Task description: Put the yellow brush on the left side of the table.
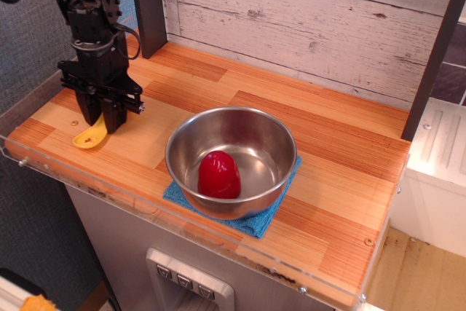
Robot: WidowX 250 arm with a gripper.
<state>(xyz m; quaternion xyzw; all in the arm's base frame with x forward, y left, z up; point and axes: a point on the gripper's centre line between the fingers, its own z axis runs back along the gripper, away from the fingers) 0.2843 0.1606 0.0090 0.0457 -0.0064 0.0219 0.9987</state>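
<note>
The yellow brush [89,138] shows only its rounded holed handle end, low at the front left of the striped wood table [349,172]. The rest of it, with the bristles, is hidden behind my black gripper [103,123]. The gripper points straight down and is shut on the brush's upper part, with the handle end at or just above the tabletop. I cannot tell whether the brush touches the wood.
A steel bowl [231,158] with a red egg-shaped object [219,175] stands on a blue cloth [256,221] at the table's front middle. A clear acrylic rim [51,169] edges the table. A dark post [148,6] stands behind the gripper and a whitewashed plank wall at the back.
</note>
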